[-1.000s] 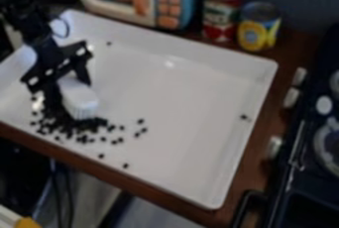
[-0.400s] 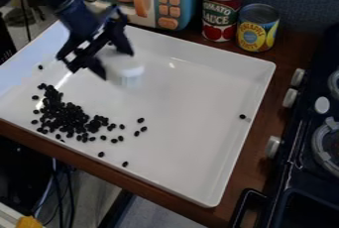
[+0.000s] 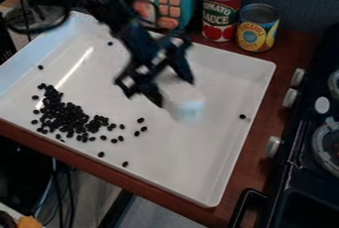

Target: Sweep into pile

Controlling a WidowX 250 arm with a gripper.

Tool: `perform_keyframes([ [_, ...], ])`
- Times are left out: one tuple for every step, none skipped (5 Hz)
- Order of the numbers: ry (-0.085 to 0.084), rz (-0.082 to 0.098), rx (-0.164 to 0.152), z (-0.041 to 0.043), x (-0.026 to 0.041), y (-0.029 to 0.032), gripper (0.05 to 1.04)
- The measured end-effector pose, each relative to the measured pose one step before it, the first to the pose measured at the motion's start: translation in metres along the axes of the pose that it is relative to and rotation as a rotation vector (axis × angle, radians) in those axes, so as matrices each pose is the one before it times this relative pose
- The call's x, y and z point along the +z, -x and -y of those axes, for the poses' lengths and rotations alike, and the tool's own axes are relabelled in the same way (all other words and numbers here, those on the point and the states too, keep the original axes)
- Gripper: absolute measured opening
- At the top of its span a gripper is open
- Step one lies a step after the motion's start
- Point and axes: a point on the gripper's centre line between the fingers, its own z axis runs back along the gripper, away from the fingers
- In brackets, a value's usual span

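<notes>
Most black beans (image 3: pixel 66 118) are lying heaped in the white tray (image 3: pixel 179 160); several strays (image 3: pixel 242 116) are awaiting gathering. Pincer (image 3: pixel 175 92): is gripping a white brush (image 3: pixel 187 105).

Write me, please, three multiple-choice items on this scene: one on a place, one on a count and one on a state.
1. Where is the main heap of black beans?
A. Outside the tray
B. In the tray, toward the picture's right
C. In the tray, toward the picture's left

2. How many cans stand behind the tray?
A. Two
B. Three
C. Five

3. What state is the gripper in?
A. Empty
B. Holding a white brush
C. Holding a can

Right letters:
1. C: the dense heap lies inside the left part of the tray, with loose beans around it.
2. A: a can with a red and green label and a shorter one with a yellow and blue label stand side by side.
3. B: the blurred white brush sits between the gripper's fingers, over the tray.
</notes>
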Motion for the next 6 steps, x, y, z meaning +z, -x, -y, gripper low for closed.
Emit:
perform_keyframes([
  [0.0003, 0.0037, -0.1149, 0.01113, -0.02791, 0.00837, 0.668],
  [-0.0166, -0.0184, -0.0698, 0.00044, -0.01834, -0.00533, 0.668],
  [-0.0405, -0.0201, -0.0630, -0.00532, -0.00571, -0.00933, 0.668],
  [-0.0462, -0.0199, 0.0053, -0.02252, 0.00889, -0.01262, 0.667],
  [-0.0176, -0.0055, 0.0355, -0.02822, 0.01177, -0.01146, 0.653],
  [-0.0172, 0.0337, 0.0090, -0.01807, 0.00685, -0.00913, 0.653],
])
